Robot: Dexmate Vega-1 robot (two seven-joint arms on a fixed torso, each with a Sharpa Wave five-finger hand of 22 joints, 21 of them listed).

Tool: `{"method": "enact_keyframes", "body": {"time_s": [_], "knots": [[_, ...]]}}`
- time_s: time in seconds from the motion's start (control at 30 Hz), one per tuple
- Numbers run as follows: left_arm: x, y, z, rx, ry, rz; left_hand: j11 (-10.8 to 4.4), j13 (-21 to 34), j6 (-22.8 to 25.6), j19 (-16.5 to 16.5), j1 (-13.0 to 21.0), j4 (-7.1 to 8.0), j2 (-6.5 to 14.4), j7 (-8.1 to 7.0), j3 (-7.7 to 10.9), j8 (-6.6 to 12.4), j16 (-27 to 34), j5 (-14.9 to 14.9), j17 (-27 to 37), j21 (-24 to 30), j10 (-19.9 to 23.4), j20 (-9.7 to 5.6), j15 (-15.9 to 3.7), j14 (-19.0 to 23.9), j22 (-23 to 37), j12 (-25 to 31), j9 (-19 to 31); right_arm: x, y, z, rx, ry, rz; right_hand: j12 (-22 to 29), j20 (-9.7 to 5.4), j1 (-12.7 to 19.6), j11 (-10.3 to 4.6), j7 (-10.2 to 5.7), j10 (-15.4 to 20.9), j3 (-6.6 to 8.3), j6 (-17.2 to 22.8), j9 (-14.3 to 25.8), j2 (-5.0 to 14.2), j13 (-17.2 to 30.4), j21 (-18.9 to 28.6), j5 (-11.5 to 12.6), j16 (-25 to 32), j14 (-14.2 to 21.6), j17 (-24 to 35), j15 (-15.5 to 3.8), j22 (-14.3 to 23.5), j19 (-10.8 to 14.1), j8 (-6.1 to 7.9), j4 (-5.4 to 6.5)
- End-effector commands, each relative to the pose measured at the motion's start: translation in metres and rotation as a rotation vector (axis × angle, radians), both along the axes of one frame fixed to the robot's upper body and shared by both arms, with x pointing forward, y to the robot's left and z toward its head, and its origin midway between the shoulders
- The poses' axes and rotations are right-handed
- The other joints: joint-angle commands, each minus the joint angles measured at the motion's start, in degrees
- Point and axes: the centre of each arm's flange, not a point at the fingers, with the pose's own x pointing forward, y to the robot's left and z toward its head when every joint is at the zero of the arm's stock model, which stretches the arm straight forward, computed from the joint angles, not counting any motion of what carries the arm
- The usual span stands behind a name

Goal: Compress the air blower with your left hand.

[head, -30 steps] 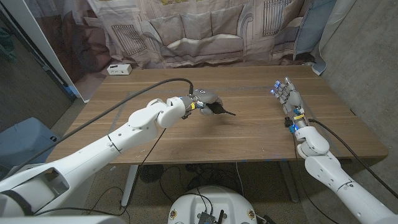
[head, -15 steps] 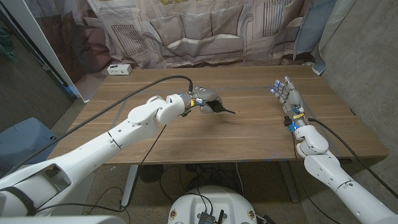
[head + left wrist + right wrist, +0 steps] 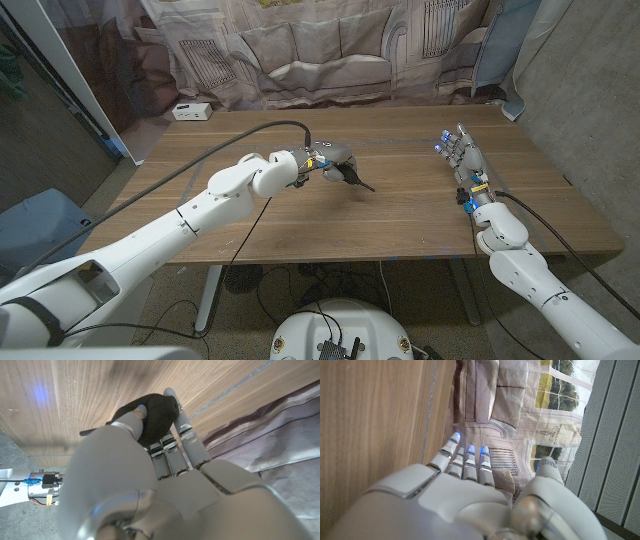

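Note:
My left hand grips the black air blower over the middle of the wooden table, with its thin nozzle pointing toward the right and the near side. In the left wrist view, the fingers wrap around the blower's black bulb. My right hand is at the right side of the table, fingers straight and together, holding nothing; the right wrist view shows its fingers reaching out beside the wood.
A small white box sits at the far left corner of the table. A patterned curtain hangs behind the far edge. A black cable runs along my left arm.
My left hand has tilted the blower, so its nozzle now points lower and more toward the near side. The right hand has not moved.

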Motion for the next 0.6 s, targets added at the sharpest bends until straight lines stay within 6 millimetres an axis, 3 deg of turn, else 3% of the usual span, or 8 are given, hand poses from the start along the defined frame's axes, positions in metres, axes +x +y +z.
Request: {"method": "enact_keyframes", "body": {"time_s": [0.03,0.23,0.6], "knots": [[0.0041,-0.0043,-0.0034,-0.014,0.039,-0.016,-0.16,0.91,2.04,3.22,2.12,-0.20,-0.36,0.45,1.12,0.41,1.17,-0.04,0.23,1.77,2.19,-1.29,-4.68,7.43,0.31,0.68,0.17,-0.0004,-0.0017,-0.0031,0.000,0.015,-0.001,0.29,0.16,0.19,0.11,-0.22,0.61,-0.26,0.54,0.27,0.38,0.14,0.36,-0.04,0.18,0.50,0.08,-0.23,0.19,0.28,0.07,-0.02],[0.0058,-0.0056,-0.0027,-0.012,0.034,-0.007,0.04,1.39,3.50,4.03,2.85,-0.30,-0.54,0.80,1.43,0.64,1.25,-0.14,0.33,2.38,3.02,-1.66,-5.08,8.63,0.38,0.92,0.20,0.0020,-0.0023,-0.0045,0.004,0.021,0.002,0.29,0.19,0.20,0.14,-0.27,0.64,-0.26,0.58,0.27,0.39,0.14,0.36,-0.04,0.16,0.46,0.08,-0.22,0.19,0.30,0.08,-0.02],[0.0095,-0.0053,-0.0001,-0.004,0.038,-0.006,-0.25,1.95,3.19,2.44,2.90,0.15,-0.50,0.33,1.19,0.16,1.22,-0.34,0.76,2.16,2.66,-1.21,-5.33,8.77,0.49,0.68,0.23,0.0061,-0.0025,-0.0028,0.000,0.025,0.005,0.25,0.22,0.22,0.02,-0.28,0.59,-0.26,0.58,0.28,0.43,0.14,0.35,-0.03,0.16,0.48,0.08,-0.21,0.20,0.28,0.06,-0.02]]}}
